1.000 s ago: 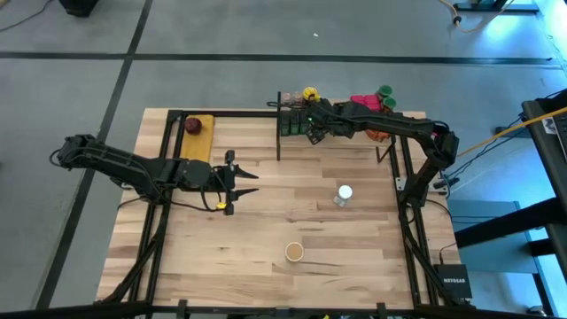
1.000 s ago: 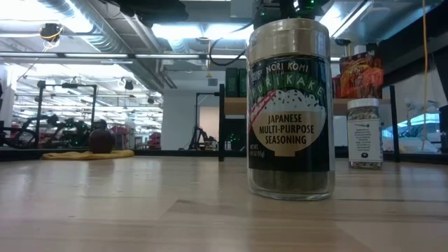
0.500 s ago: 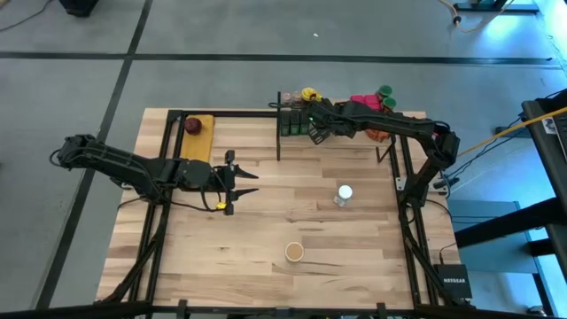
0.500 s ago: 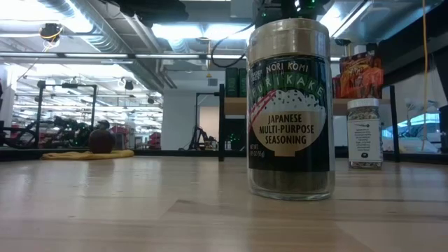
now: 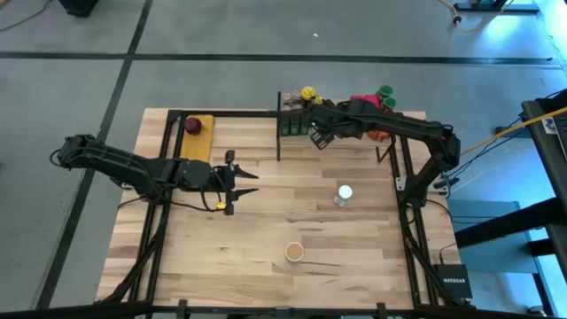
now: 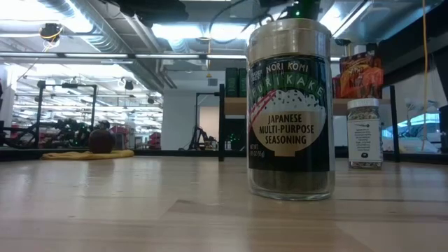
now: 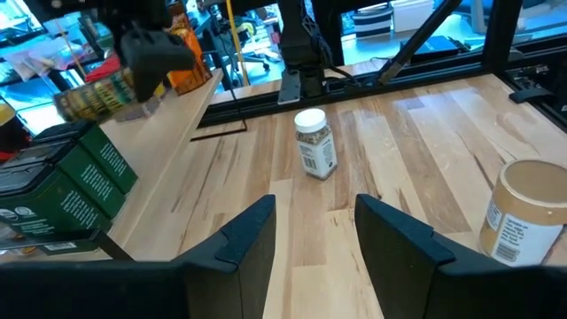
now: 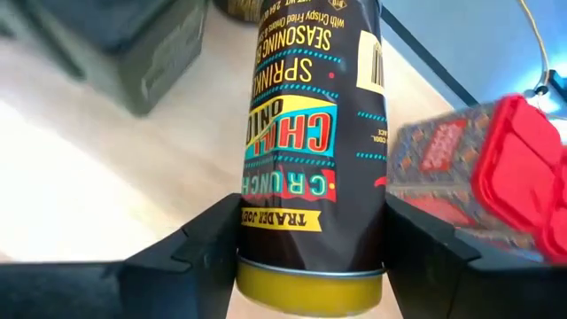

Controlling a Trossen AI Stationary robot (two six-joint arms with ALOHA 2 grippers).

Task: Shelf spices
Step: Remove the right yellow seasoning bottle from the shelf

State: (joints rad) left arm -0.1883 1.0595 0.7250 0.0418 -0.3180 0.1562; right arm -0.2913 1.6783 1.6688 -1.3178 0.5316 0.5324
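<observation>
- two arms are in view from above: the left gripper (image 5: 237, 182) hangs over the surface (image 5: 266, 230) at about nine o'clock from its centre, and the right gripper (image 5: 316, 135) reaches over the shelf (image 5: 350, 142) at about twelve o'clock.
- right fingers (image 8: 190, 248) stand partly apart and clamp a dark jar with a yellow lid (image 8: 314, 151) by its sides near the lid; its label reads "crunchy chili onion".
- that held jar lies tilted over the pale shelf board, just beside a red-lidded container (image 8: 496, 164) and near dark green tins (image 8: 124, 44).
- left fingers (image 7: 248, 239) stand moderately apart with nothing between them and nothing touching them; bare wood shows in the gap.
- ahead of the left fingers a white-lidded jar (image 7: 314, 143) stands upright on the surface, and a tan-lidded jar (image 7: 523, 213) stands well apart from it.
- from above, the white-lidded jar (image 5: 344, 194) sits at about three o'clock from the surface's centre, and the tan-lidded jar (image 5: 294, 252) at about six o'clock.
- in the low view the tan-lidded jar (image 6: 290, 112) reads "japanese multi-purpose seasoning".
- more spices crowd the shelf's far edge: a yellow-lidded jar (image 5: 307, 93), green lids (image 5: 385, 92) and a red box (image 5: 361, 101).
- a dark red round thing (image 5: 192, 126) lies on a yellow pad (image 5: 202, 137) at about eleven o'clock on the surface.
</observation>
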